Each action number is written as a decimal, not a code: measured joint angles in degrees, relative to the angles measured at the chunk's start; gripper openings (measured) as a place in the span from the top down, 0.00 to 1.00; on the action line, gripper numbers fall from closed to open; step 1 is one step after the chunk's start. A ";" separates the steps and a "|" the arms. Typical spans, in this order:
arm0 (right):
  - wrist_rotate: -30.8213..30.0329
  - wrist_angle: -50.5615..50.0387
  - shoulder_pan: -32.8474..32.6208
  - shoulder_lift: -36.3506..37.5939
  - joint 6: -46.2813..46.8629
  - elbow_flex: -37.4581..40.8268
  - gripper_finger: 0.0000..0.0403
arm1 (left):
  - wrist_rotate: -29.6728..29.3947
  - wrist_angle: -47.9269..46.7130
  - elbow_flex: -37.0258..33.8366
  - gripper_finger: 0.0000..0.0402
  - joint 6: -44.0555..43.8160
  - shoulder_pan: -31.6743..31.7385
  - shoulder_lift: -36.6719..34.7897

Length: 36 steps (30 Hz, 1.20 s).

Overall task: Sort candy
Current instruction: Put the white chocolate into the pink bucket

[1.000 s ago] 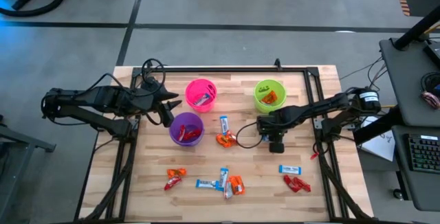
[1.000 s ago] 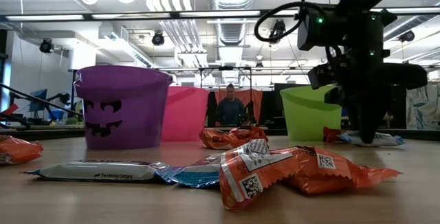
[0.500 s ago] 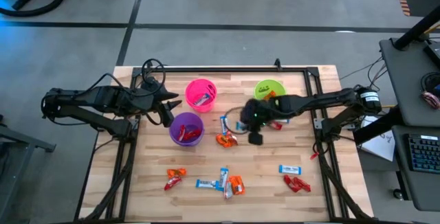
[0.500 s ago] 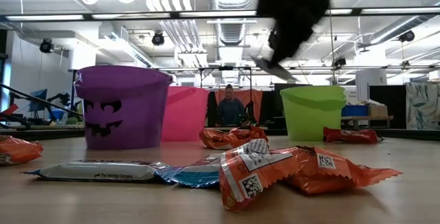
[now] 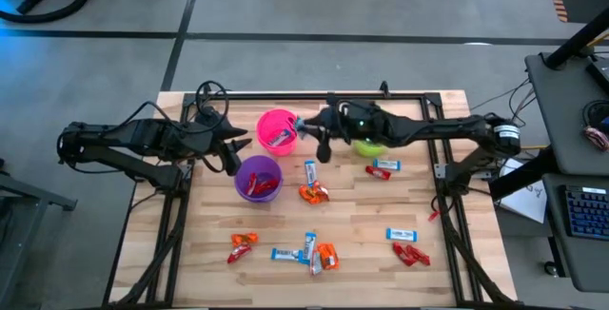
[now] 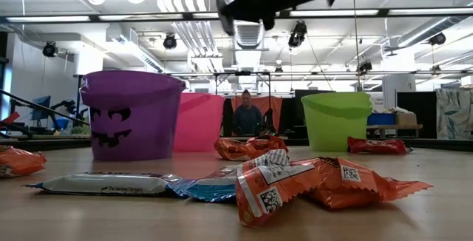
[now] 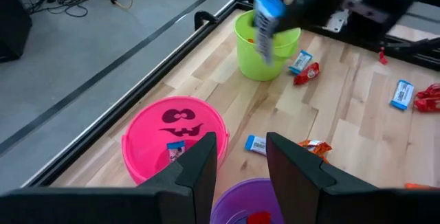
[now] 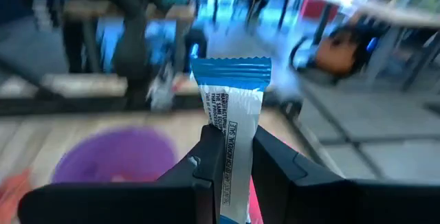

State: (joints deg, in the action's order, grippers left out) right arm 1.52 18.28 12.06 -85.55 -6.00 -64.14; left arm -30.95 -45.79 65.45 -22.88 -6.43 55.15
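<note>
My right gripper (image 5: 314, 131) is raised over the table's far side, between the pink cup (image 5: 278, 131) and the green cup (image 5: 373, 134), shut on a slim blue-and-white bar (image 8: 230, 93). The bar also shows in the left wrist view (image 7: 267, 14). My left gripper (image 5: 233, 148) waits, open, left of the pink cup and the purple cup (image 5: 258, 178). The pink cup holds a blue bar, the purple one red candy, the green one orange candy. More candy lies flat on the table: a blue bar (image 5: 311, 172), an orange sweet (image 5: 312, 194), and a red and blue pair (image 5: 381, 168). My right gripper pinches the blue-and-white bar between its two fingers. The bar stands upright across the fingertips, part of its length above them and part below. The bar is lifted clear of the table, in the air beside the pink cup's rim.
Near the table's near edge lie red and orange sweets (image 5: 241, 245), blue bars (image 5: 285, 254), an orange sweet (image 5: 326, 256), and a blue bar (image 5: 401, 235) with red sweets (image 5: 411, 253). A black frame rail (image 5: 314, 94) runs along the far edge. A person sits in the room beyond (image 6: 247, 119).
My right gripper has risen from the table near the red and blue pair, carrying the blue-and-white bar. It has swung toward the far left, past the green cup toward the pink cup, and turned as it went. The bar is now lifted clear.
</note>
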 joint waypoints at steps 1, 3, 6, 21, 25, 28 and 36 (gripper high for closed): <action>-0.01 4.01 0.49 -0.95 0.26 0.46 0.87 | 0.00 0.07 0.00 0.72 -0.22 -0.01 -0.01; 0.04 10.49 1.27 -3.29 1.03 1.30 0.87 | -0.01 0.24 0.00 0.72 -0.37 0.01 0.01; 0.00 19.38 2.05 -7.29 1.51 1.48 0.87 | -0.08 0.34 0.00 0.72 -0.39 0.01 0.01; -0.12 25.43 4.52 -20.94 1.87 -6.09 0.87 | -0.14 0.35 0.00 0.72 -1.78 0.01 -0.10; -0.18 24.92 4.58 -21.54 1.92 -6.51 0.86 | -0.19 0.34 0.02 0.72 -1.90 0.01 -0.10; -1.33 23.18 4.69 -21.54 1.99 -6.60 0.83 | -0.20 0.35 0.02 0.72 -1.92 0.01 -0.10; -3.28 18.48 5.57 -21.54 5.96 -6.60 0.70 | -0.21 0.34 0.02 0.72 -1.92 0.01 -0.06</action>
State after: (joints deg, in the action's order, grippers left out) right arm -1.75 36.76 17.63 -107.09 -0.04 -70.74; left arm -31.16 -45.45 65.47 -24.80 -6.42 55.09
